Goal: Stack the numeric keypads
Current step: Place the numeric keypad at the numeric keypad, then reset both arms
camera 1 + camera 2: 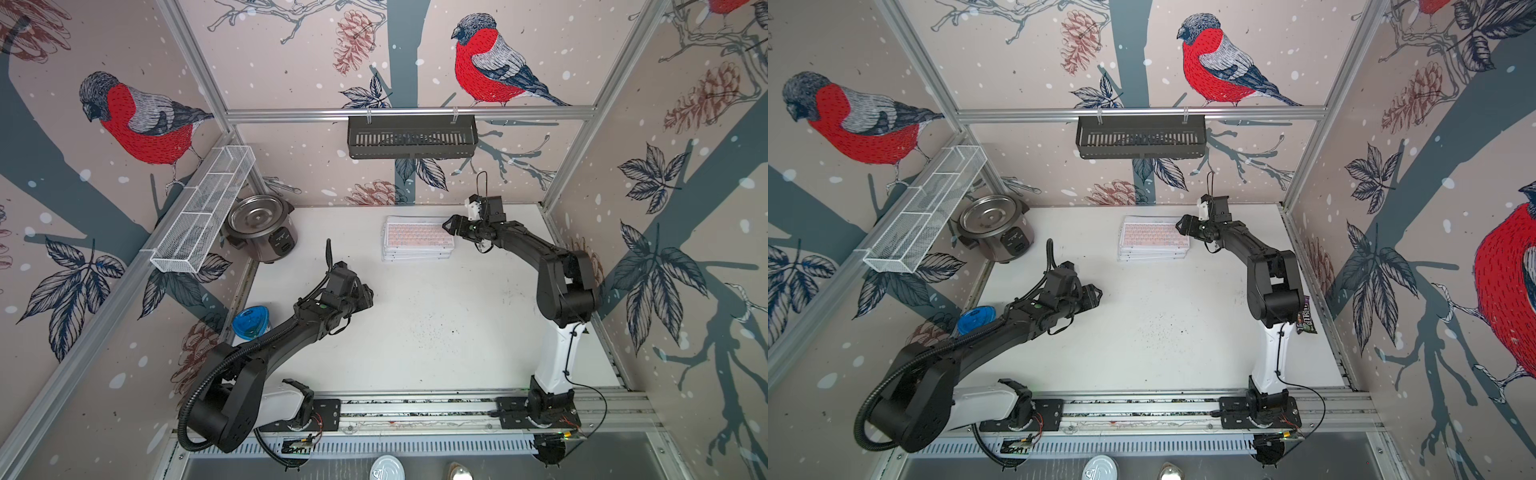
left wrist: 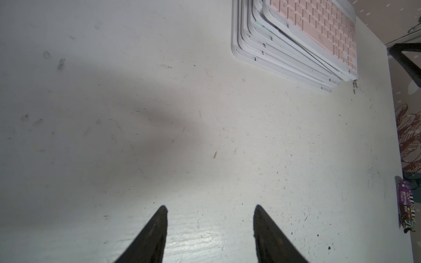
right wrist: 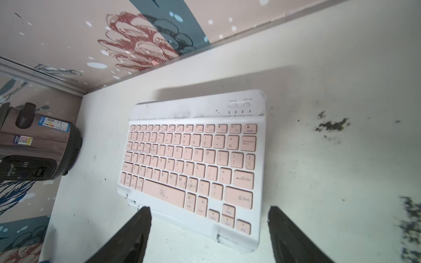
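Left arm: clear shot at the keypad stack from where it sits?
Likely yes. Only bare table lies between the left gripper, jaws apart and empty, and the keypad stack. The right gripper hangs open at the stack's right edge, so the two might crowd there.

Left arm (image 1: 291, 328) elbow bent, left gripper (image 2: 210, 208) jaws apart, empty. Right arm (image 1: 528, 245) extended, right gripper (image 3: 209, 210) jaws wide, empty.

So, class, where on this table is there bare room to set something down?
Free: the wide middle of the table, between the left gripper, the keyboard stack and the near rail; also the strip between cooker and stack. Crowded: where the right gripper hovers at the stack.
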